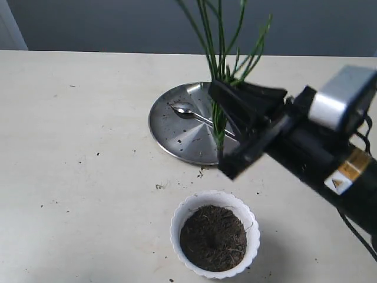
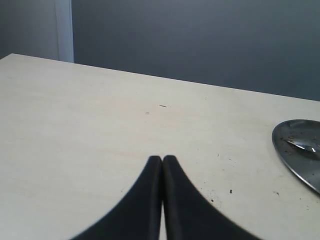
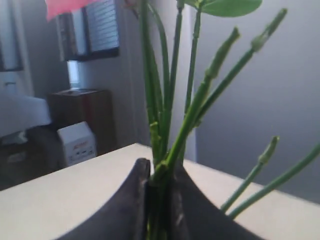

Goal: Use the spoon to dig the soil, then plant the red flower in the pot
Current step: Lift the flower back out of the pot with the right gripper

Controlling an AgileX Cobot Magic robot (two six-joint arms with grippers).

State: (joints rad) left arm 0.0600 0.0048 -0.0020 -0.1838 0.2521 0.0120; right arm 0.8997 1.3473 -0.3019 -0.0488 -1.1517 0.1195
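So the big pale desk (image 1: pixel 76 147) carries everything, and I'll use the steel plate (image 1: pixel 171 127) as my anchor. The right end effector (image 1: pixel 221 127) hangs over the plate's near right edge, clenched on the red flower (image 3: pixel 159 145). It grips the bunch of green stems low down, and they stand roughly upright above the plate. In the wrist view only a bit of red spathe and one leaf peek in at the frame edge.

The left end effector (image 2: pixel 162 160) is pressed shut with nothing between its pads. It sits up in the air over bare desk, well off to one side of the plate, whose rim just shows in its view.

The plate is flat and round, dusted with dark crumbs. The pot (image 1: pixel 175 227), white with a scalloped rim, sits on the desk just in front of the plate, apart from it. It's filled with the soil (image 1: pixel 213 237), dark and fibrous. The spoon (image 1: pixel 184 110) lies on the plate, bowl toward the plate's far left edge. A few crumbs dot the desk between plate and pot.
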